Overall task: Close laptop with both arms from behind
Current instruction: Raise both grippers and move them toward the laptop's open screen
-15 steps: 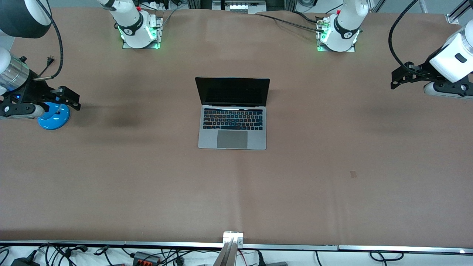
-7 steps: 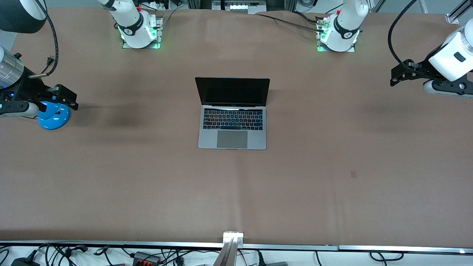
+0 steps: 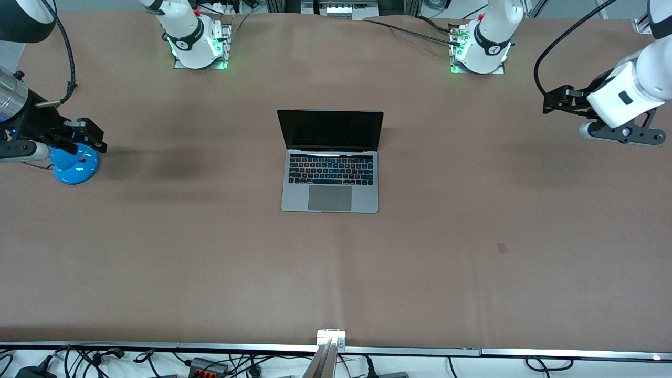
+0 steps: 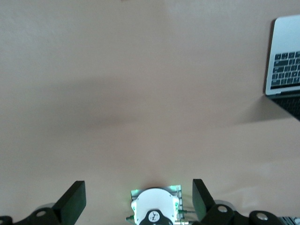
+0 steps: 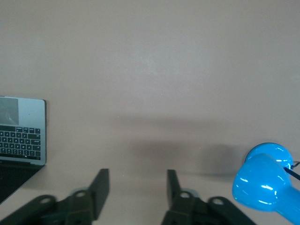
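Observation:
The grey-silver laptop [image 3: 330,160] stands open in the middle of the brown table, its black screen upright and its keyboard and trackpad toward the front camera. Part of it shows in the left wrist view [image 4: 285,61] and in the right wrist view [image 5: 22,131]. My left gripper [image 3: 548,102] is open and empty, up over the table's left-arm end [image 4: 137,197]. My right gripper [image 3: 94,137] is open and empty, up over the table's right-arm end, beside a blue object [image 5: 137,180].
A glossy blue round-based object [image 3: 76,164] sits at the right arm's end of the table, under the right gripper; it also shows in the right wrist view [image 5: 265,180]. The two arm bases [image 3: 197,42] [image 3: 480,44] glow green. Cables lie along the table's near edge.
The left gripper has moved a little toward the laptop and down. The right gripper has drawn slightly toward its end of the table. The laptop has not moved.

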### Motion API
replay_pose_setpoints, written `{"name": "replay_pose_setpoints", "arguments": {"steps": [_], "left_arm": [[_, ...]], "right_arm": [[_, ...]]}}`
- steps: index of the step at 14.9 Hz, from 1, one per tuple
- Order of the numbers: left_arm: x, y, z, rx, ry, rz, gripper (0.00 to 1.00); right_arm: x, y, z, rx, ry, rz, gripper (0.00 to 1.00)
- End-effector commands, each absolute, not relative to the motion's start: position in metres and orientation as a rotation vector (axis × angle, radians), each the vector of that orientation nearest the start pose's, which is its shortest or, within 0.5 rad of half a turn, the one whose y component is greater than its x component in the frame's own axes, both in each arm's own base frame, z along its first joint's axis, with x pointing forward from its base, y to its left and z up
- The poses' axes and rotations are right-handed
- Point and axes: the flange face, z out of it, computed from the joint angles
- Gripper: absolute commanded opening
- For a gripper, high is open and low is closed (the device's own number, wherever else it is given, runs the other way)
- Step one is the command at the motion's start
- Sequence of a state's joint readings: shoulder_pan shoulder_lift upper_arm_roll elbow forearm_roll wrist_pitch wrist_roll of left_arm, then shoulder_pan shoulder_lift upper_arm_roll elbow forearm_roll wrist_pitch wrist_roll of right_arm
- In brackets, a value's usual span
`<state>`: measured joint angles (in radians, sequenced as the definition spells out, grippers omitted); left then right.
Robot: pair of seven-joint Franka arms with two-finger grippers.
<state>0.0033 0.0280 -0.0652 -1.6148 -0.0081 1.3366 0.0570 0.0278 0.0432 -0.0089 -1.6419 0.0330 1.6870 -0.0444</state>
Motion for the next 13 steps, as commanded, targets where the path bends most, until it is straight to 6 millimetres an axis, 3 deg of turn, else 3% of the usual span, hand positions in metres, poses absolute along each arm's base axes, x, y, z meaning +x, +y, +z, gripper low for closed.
{"name": "replay_pose_setpoints", "arguments": {"steps": [1,3,5,6,8,11,13], "left_arm": [[0.532,-0.039,0.579,-3.111,0.228,0.499,0.95],[0.532,-0.053,0.576,-3.103,0.273,0.509,0.60],[0.529,-0.072,0.576,-3.091,0.324,0.515,0.23],[0.525,-0.079,0.575,-3.081,0.326,0.545,0.10],[0.522,-0.089,0.565,-3.098,0.350,0.596,0.02],[0.515,-0.117,0.551,-3.183,0.296,0.678,0.01],[0.501,-0.160,0.544,-3.203,0.243,0.729,0.01]], "right_arm": [[0.570,0.018,0.580,-3.091,-0.085,0.070,0.00],[0.569,0.025,0.571,-3.086,-0.131,0.110,0.00],[0.564,0.057,0.568,-3.072,-0.224,0.134,0.00],[0.564,0.068,0.568,-3.056,-0.226,0.133,0.00],[0.559,0.081,0.560,-2.994,-0.224,0.169,0.00],[0.548,0.097,0.535,-2.888,-0.189,0.244,0.00],[0.539,0.106,0.515,-2.849,-0.177,0.277,0.00]]}}
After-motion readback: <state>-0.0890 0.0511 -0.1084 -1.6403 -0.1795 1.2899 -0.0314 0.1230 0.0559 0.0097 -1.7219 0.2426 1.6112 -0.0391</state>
